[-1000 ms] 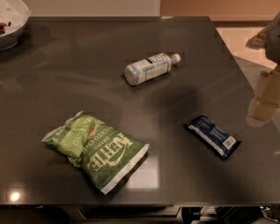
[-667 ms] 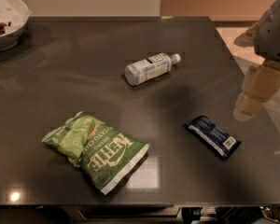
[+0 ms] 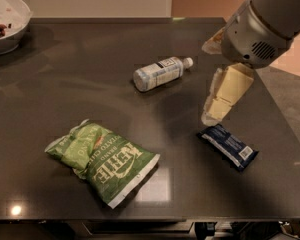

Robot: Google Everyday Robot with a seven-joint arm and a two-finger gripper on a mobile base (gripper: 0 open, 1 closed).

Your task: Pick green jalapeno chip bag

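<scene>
The green jalapeno chip bag (image 3: 104, 162) lies flat on the dark table (image 3: 65, 79) at the front left, crinkled, with white "KETTLE" lettering and a white edge. My gripper (image 3: 216, 109) hangs from the grey arm (image 3: 262, 21) at the right, above the table, high over the small dark-blue packet (image 3: 228, 146). It is well to the right of the chip bag and holds nothing that I can see.
A white bottle (image 3: 160, 73) lies on its side near the table's middle, left of the gripper. A white bowl (image 3: 5, 21) with some food stands at the back left corner. The table's right edge runs close behind the arm.
The arm and gripper have moved left, from the table's right edge in over the table, to above the dark-blue packet. The objects have not moved.
</scene>
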